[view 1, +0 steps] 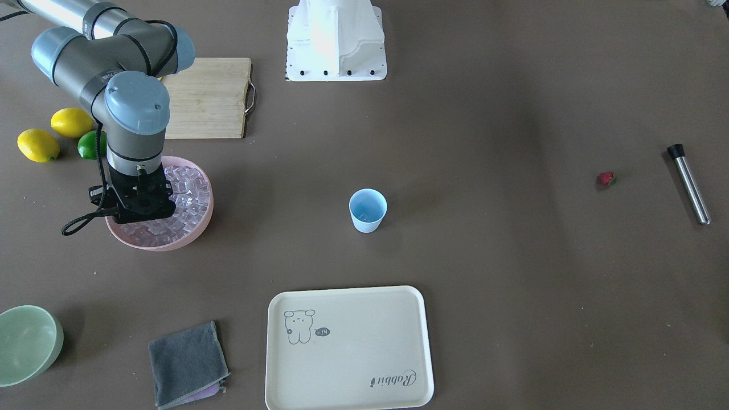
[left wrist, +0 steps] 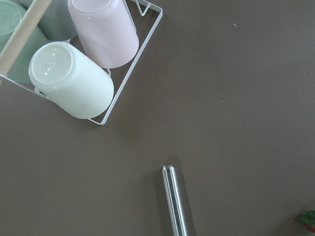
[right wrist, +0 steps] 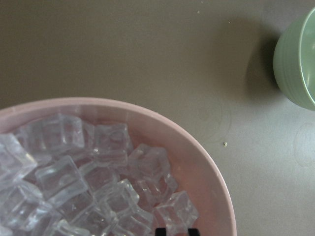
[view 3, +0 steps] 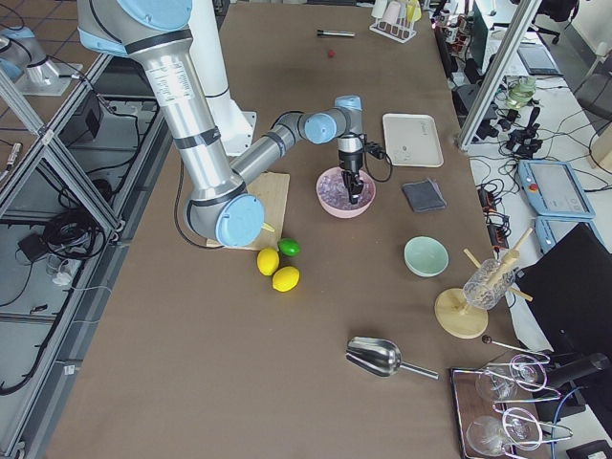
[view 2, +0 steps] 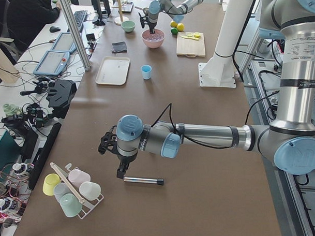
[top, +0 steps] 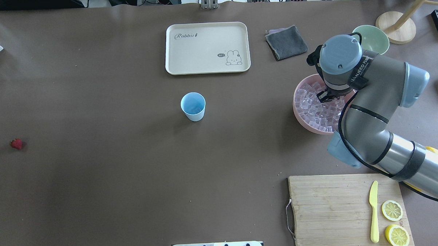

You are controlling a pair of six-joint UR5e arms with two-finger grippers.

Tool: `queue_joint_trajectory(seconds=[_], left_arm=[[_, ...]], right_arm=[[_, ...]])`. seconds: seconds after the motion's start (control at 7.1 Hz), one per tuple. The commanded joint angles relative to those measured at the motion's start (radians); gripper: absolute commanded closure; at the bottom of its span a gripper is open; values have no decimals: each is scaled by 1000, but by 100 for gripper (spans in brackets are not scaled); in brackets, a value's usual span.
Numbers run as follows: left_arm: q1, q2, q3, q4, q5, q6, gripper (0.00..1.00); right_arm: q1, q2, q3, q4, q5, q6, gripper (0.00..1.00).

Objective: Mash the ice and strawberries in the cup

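The pale-blue cup (view 1: 367,210) (top: 193,106) stands upright mid-table. Clear ice (top: 313,108) (right wrist: 98,187) fills a pink bowl (view 1: 171,246) (top: 298,114). My right gripper (top: 326,96) (right wrist: 177,231) reaches down into that bowl. Its tips stand a narrow gap apart among the cubes, holding nothing. The strawberry (view 1: 606,179) (top: 16,144) lies alone on the table, far from the cup. My left gripper (view 2: 121,173) hovers over a steel muddler (view 2: 143,180) (view 1: 689,185). I cannot tell whether it is open or shut.
A cream tray (top: 207,47), grey cloth (top: 286,42) and pale-green bowl (top: 374,37) sit along the far side. A cutting board (top: 335,206) carries a yellow knife and lemon halves. Two lemons and a lime (view 1: 94,145) lie beside the pink bowl. A cup rack (left wrist: 88,64) stands near the muddler.
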State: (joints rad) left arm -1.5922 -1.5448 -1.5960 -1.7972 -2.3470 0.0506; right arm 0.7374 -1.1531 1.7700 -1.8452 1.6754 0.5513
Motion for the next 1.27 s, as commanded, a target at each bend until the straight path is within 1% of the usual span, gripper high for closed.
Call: queue_joint_trajectory(seconds=[0.0,0.14,0.42,0.99,1.13], left_arm=[[0,0,-1,-1,0,0,1],[0,0,-1,-1,0,0,1],[1,-1,4,-5,0,0,1],[0,-1,8,-7,0,0,1],[0,-3,8,-7,0,0,1]], right_arm=[[-7,-10,38,-23,1,7,47],[-33,-5,66,-66,0,31,47],[-65,-13,74,-72,0,119,47],[-92,-36,65,-72,-25,125,47],[-98,-34,63,-72,-25,125,50]])
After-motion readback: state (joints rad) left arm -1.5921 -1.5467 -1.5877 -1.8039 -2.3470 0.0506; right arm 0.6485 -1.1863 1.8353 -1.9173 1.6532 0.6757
